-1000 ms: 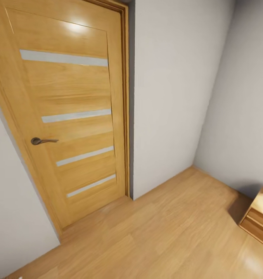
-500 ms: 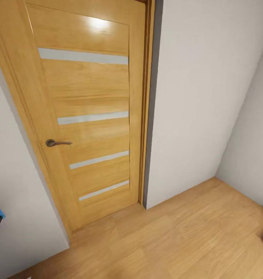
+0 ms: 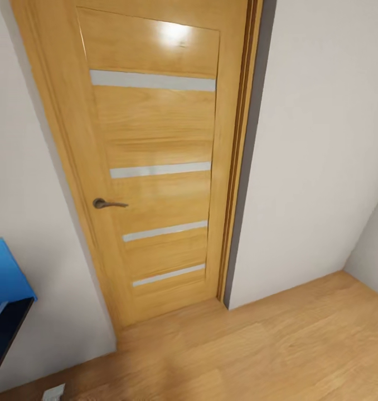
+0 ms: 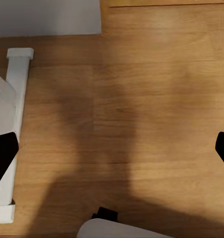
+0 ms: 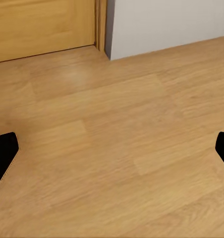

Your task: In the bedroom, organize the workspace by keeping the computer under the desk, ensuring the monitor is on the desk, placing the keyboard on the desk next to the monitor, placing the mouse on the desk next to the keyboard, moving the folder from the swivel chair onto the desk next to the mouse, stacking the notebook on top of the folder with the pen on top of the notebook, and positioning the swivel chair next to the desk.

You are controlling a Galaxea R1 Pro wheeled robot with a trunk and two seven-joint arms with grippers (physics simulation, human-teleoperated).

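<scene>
The view swung left past the door [image 3: 155,167], bringing the blue panel [image 3: 5,273] on the black desk [image 3: 2,328] corner into sight at the edge, while both claws [image 4: 112,153] [image 5: 112,153] hung spread wide, empty, over the floor [image 3: 267,345].

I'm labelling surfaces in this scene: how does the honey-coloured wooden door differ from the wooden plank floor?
The honey-coloured wooden door stands upright; the wooden plank floor lies flat. The door carries four pale horizontal strips and a dark metal lever handle; the floor is plain boards. The door looks a deeper orange, the floor paler. Both are glossy wood.
</scene>
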